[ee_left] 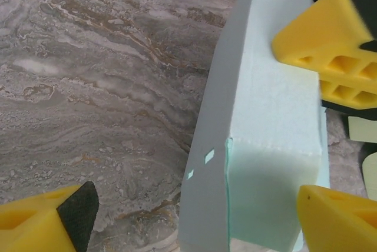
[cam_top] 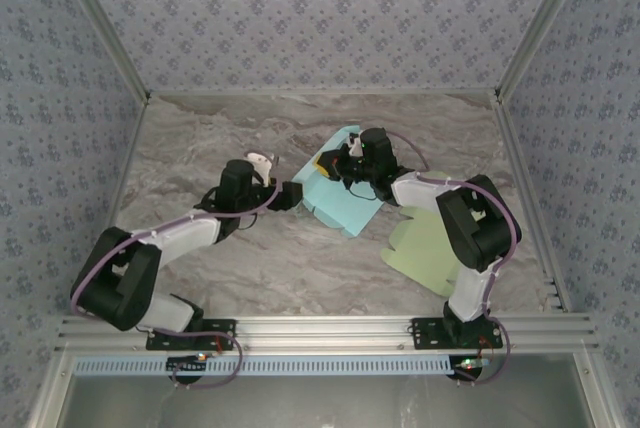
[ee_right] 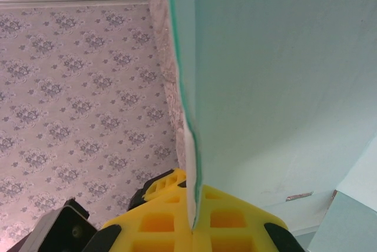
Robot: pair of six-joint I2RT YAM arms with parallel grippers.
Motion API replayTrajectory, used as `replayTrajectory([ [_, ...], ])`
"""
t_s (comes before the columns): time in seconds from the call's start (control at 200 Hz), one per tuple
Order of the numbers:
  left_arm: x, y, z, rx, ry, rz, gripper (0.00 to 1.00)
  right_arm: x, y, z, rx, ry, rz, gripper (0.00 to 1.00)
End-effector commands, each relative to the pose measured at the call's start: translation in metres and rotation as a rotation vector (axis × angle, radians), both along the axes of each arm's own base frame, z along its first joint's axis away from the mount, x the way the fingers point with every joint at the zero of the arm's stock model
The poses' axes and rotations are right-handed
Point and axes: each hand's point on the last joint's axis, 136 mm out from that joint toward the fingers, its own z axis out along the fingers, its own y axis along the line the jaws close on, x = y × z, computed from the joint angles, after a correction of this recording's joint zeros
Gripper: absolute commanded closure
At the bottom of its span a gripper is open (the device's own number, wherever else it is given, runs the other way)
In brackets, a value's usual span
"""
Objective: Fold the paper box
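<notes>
Clamping a paper box [cam_top: 340, 203] flap in the right claw [ee_right: 191, 219]; straddling its edge with the left claw [ee_left: 197, 205], spread wide, seemingly not touching.

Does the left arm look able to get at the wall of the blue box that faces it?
Probably yes. The left gripper is open right beside the blue box, its wall between the fingers; the right gripper pinches a farther panel.

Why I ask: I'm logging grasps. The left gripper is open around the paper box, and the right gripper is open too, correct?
No: the right gripper is shut on an edge of the paper box (right wrist view); the left gripper is open around it.
</notes>
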Motion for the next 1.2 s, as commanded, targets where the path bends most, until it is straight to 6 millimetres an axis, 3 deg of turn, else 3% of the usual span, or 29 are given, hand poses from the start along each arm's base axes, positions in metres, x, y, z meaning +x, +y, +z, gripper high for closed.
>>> replayTrajectory([
  [0.0,0.005,0.004,-0.011,0.057,0.041,0.018,0.13,-0.002,0.003,-0.003,0.012,0.015,0.012,1.00],
  [0.265,0.006,-0.004,-0.018,0.053,0.065,-0.014,0.15,-0.004,0.007,-0.010,0.012,0.044,0.000,1.00],
  [0.535,-0.019,-0.032,-0.015,0.009,-0.006,-0.183,0.16,-0.001,0.008,-0.013,0.026,0.000,-0.003,1.00],
  [0.74,-0.023,-0.027,-0.018,-0.008,-0.016,-0.164,0.16,0.002,0.009,-0.010,0.042,-0.074,0.045,1.00],
  [0.909,-0.037,-0.023,-0.005,-0.065,-0.072,-0.171,0.13,0.005,0.007,-0.016,0.066,-0.087,0.075,1.00],
  [1.044,-0.043,0.002,-0.009,-0.037,-0.073,-0.058,0.02,0.004,0.008,-0.023,0.067,-0.075,0.096,1.00],
  [1.194,-0.051,0.024,-0.013,0.002,-0.106,0.016,0.01,0.003,0.008,-0.029,0.069,-0.056,0.100,1.00],
])
